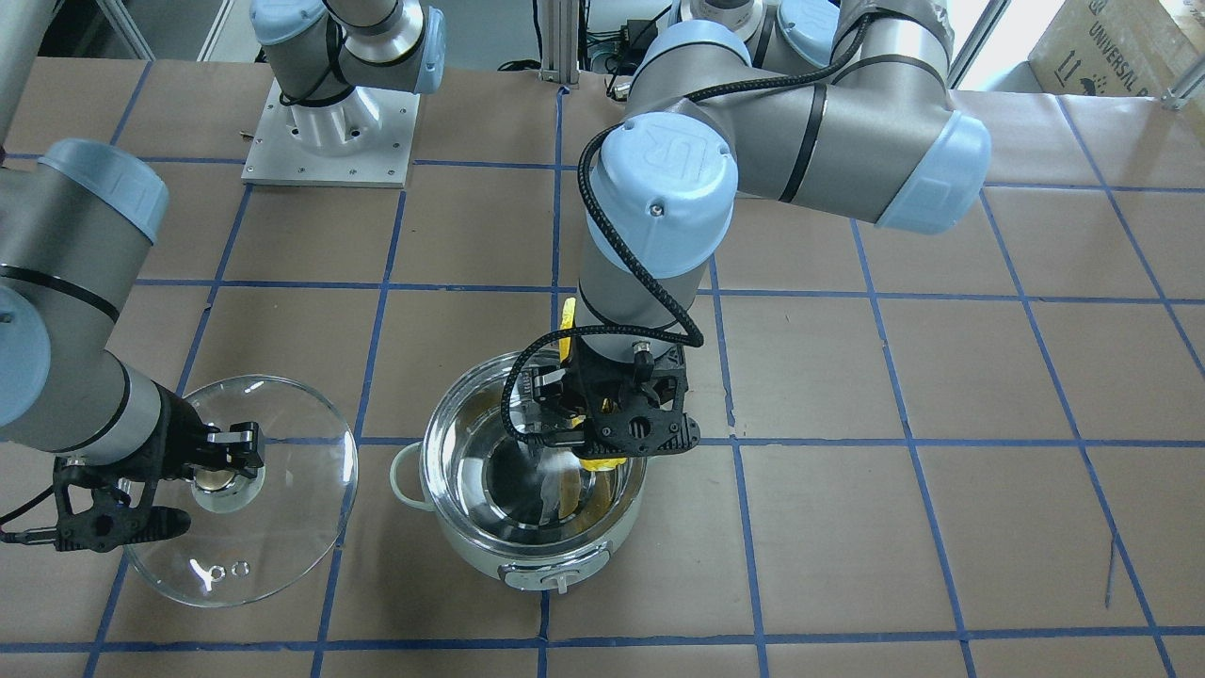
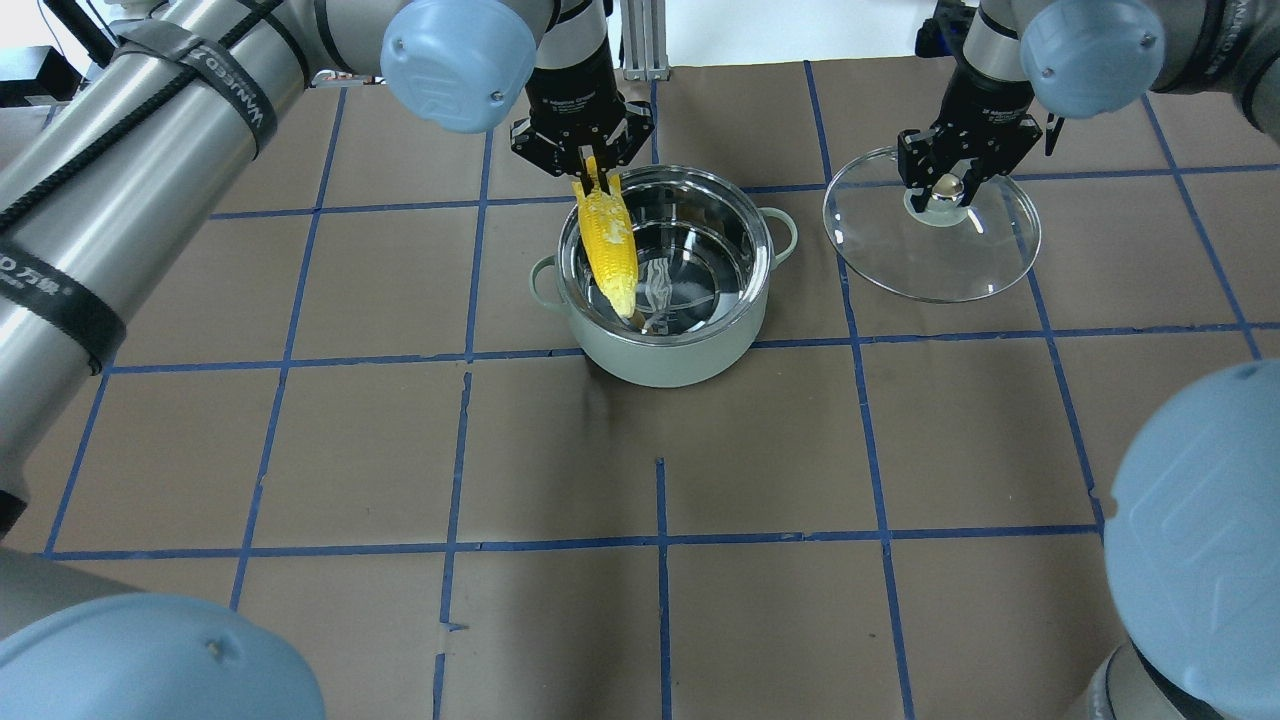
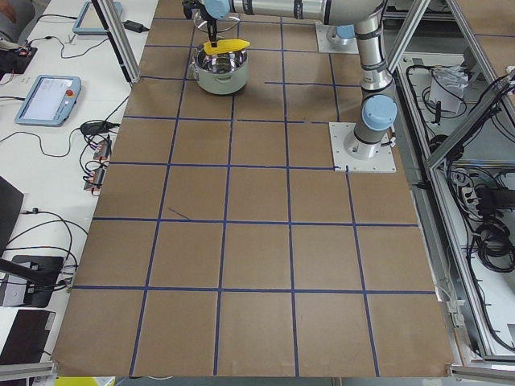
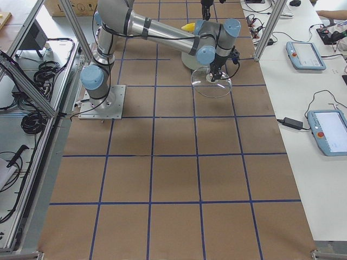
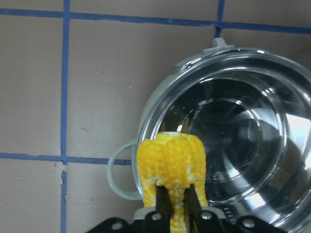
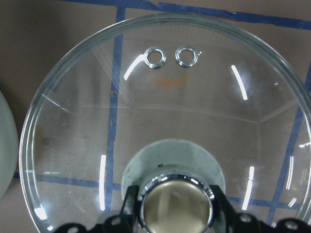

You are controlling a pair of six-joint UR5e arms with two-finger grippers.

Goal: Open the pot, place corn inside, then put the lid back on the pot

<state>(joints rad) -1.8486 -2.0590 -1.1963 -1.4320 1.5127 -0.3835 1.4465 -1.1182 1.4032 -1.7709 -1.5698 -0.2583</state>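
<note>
Across the table point(image 2: 560, 450), brown paper is laid flat and divided into large squares by blue tape lines point(image 2: 760, 539). Toward the side far from the robot, the pot point(image 2: 680, 365) is stood upright on this paper with its mouth uncovered, and a shiny steel lining is shown inside a pale shell. The corn point(image 2: 607, 245) is pinched at one end between the fingers of the left gripper point(image 2: 590, 178) and is held tilted over the pot's mouth, with its tapered end pointed down toward the rim nearest the robot. Whether that end touches the steel cannot be told.

Beside the pot on the robot's right, and apart from it, the lid point(image 2: 940, 270) is gripped by its knob point(image 6: 175, 204), on which the right gripper point(image 2: 945, 188) is clamped. The glass is seen tilted, and its edge is held clear of the paper.

Each arm's base is bolted to a grey metal plate point(image 3: 364, 147) set on the paper. The table is bordered by aluminium frame posts point(image 3: 117, 36). A white bench point(image 4: 303, 162) is placed along the operators' side, where tablet-like pendants point(image 4: 305, 54) and cables are laid. A cardboard box point(image 1: 1111, 47) is seen behind the robot.
</note>
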